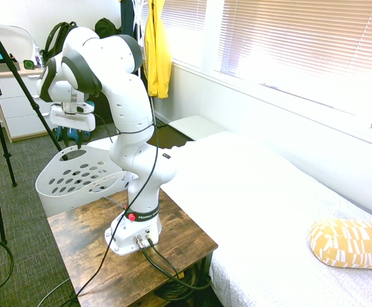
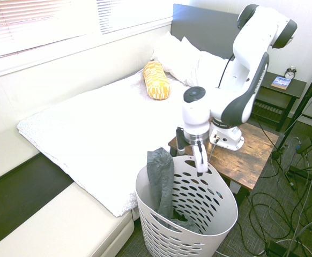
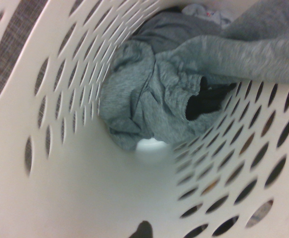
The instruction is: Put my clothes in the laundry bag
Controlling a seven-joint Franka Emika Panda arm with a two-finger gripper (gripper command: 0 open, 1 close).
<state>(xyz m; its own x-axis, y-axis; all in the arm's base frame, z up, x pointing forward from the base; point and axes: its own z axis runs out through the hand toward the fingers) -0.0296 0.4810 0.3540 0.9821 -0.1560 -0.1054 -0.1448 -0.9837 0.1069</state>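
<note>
The laundry bag (image 2: 220,194), a white plastic basket with oval holes, stands on the floor beside the bed. The clothes (image 2: 160,179), a dark slate-grey garment, lie inside it, with one fold draped up over the bed-side rim. In the wrist view the clothes (image 3: 149,99) are bunched at the bottom of the laundry bag (image 3: 60,163). My gripper (image 2: 191,155) hangs just above the rim, open, with nothing between its fingers. In the first exterior view my gripper (image 1: 71,135) is over the laundry bag (image 1: 77,179), and the clothes are hidden there.
A white bed (image 2: 108,123) runs along the window, with a yellow patterned pillow (image 2: 157,80) on it. A yellow jacket (image 1: 157,51) hangs on the far wall. White drawers (image 1: 13,102) stand beyond the basket. A nightstand (image 2: 279,88) holds a clock.
</note>
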